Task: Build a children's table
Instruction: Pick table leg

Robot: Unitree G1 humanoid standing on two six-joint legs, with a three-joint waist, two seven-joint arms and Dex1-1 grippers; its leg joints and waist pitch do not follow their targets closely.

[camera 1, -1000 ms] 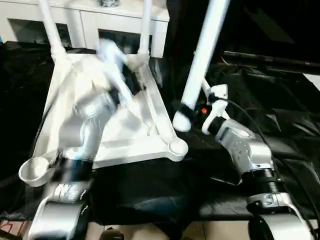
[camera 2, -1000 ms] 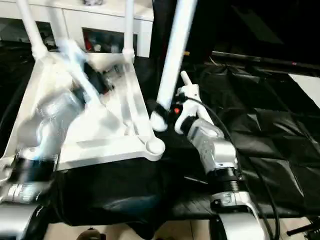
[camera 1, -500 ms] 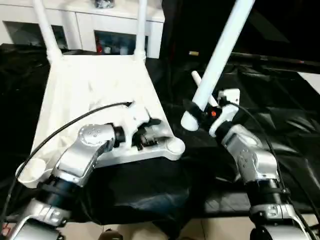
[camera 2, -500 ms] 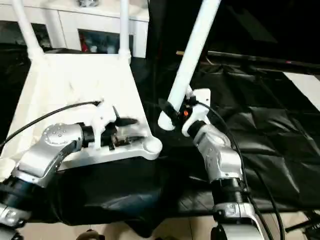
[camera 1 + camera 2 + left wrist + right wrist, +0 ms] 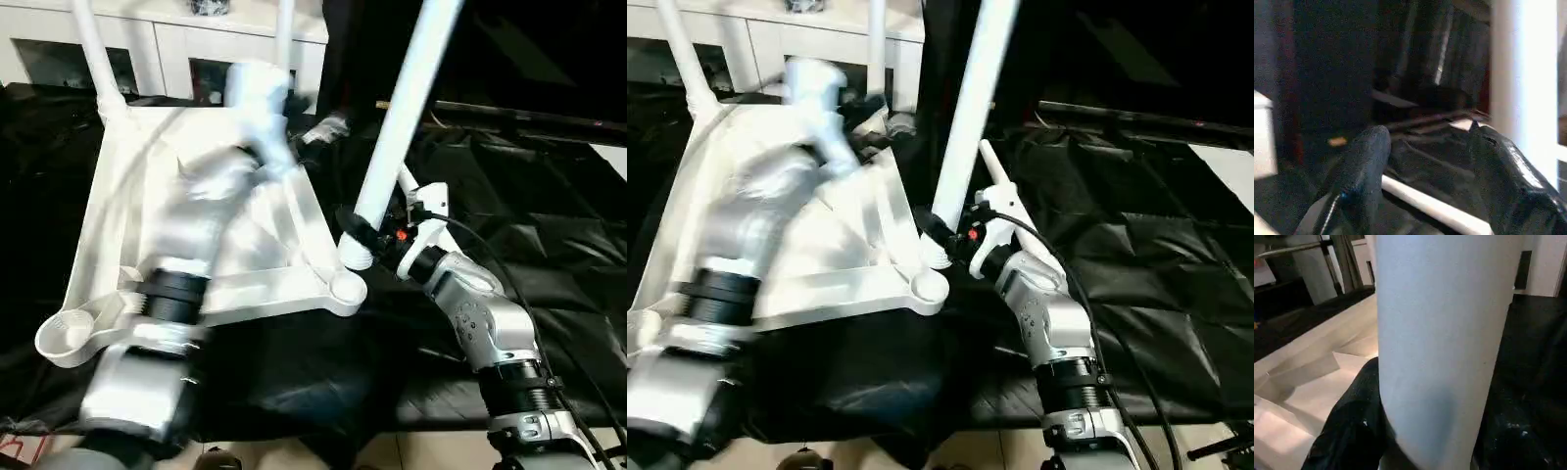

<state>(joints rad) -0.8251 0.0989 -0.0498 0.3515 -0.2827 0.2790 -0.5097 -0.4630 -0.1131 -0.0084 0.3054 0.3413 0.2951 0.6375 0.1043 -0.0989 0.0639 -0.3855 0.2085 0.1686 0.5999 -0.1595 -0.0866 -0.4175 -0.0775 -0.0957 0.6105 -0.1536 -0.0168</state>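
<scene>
The children's table top (image 5: 274, 286) lies upside down on black cloth, ribbed side up. Two white legs (image 5: 90, 39) (image 5: 285, 39) stand in its far corners. The near right socket (image 5: 345, 287) and near left socket (image 5: 61, 333) hold nothing. My right gripper (image 5: 361, 233) is shut on the lower end of a third white leg (image 5: 402, 108), which tilts up and away just above and right of the near right socket. The right wrist view has this leg (image 5: 1444, 333) between the black fingers. My left gripper (image 5: 328, 127) hangs open by the top's far right corner, its fingers (image 5: 1364, 156) apart around nothing.
A white cabinet with glass doors (image 5: 167, 49) stands behind the table top. Black crinkled cloth (image 5: 549, 225) covers the ground to the right and in front. A dark bar (image 5: 529, 117) runs across the back right. My left forearm (image 5: 186, 255) reaches over the table top.
My left arm has swung from the near right socket up to the top's far right corner. My right gripper has brought the leg's foot lower and closer to the near right socket.
</scene>
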